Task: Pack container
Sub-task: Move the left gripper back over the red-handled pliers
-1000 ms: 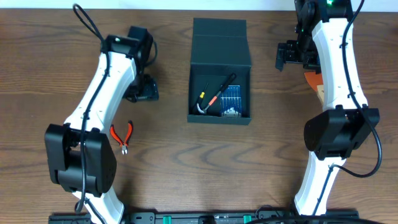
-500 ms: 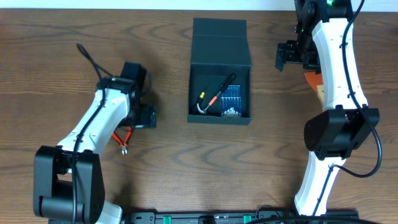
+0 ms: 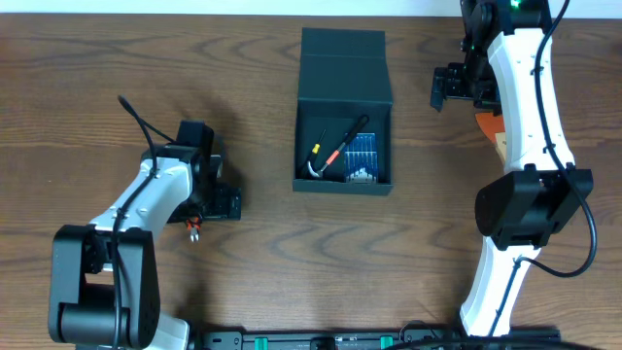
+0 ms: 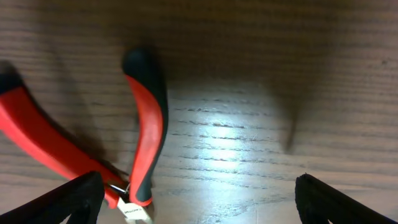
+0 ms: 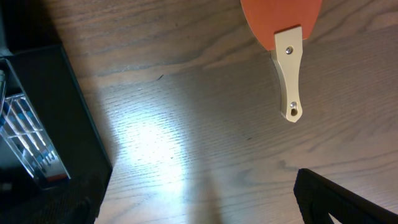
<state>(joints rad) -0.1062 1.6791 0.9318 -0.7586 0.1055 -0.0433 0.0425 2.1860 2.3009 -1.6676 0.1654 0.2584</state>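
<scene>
Overhead, bare wood surrounds my left gripper (image 3: 208, 201), well left of the container (image 3: 344, 68). It hangs low over the pliers (image 4: 148, 137), jaws wide, empty

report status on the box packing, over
Both grippers open, empty: left gripper over red pliers, right gripper near orange scraper. Container lid open, bit case and two tools inside. Nothing blocking the pliers.

The container (image 3: 344, 68) is set mid-table (image 3: 292, 272), with a case of bits (image 3: 362, 154) and two slim tools (image 3: 342, 141) laid inside. Pliers (image 4: 146, 143) are placed well to its left, a spatula (image 5: 288, 68) near its right.
</scene>
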